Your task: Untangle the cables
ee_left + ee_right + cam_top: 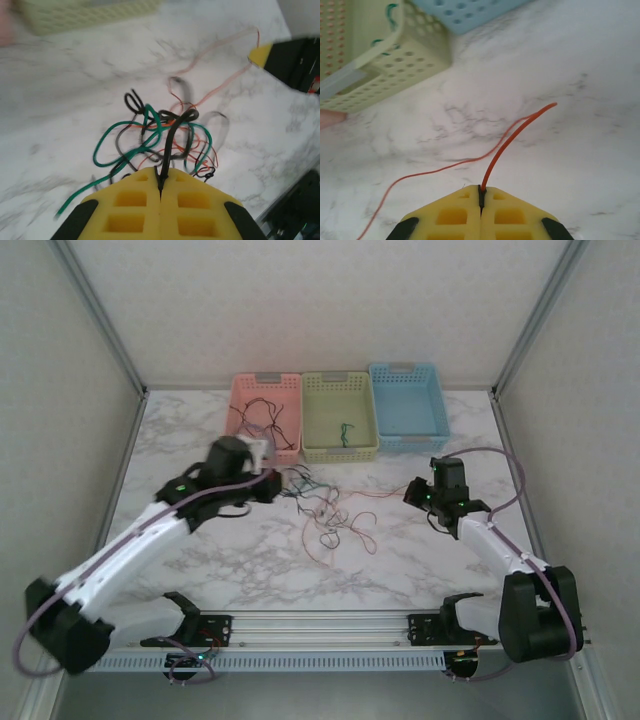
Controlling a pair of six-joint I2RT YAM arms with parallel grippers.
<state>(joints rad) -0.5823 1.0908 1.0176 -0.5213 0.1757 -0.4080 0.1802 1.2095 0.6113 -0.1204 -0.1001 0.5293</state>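
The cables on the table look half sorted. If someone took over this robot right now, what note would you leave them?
Grippers: the left gripper is shut on a black cable rising out of the tangle. The right gripper is shut on a red cable that trails off across the table.
Done: dark cables lie in the pink basket, and a green cable lies in the green basket.
Left: the tangle of black, green and red between the arms, probably to be drawn apart one cable at a time.
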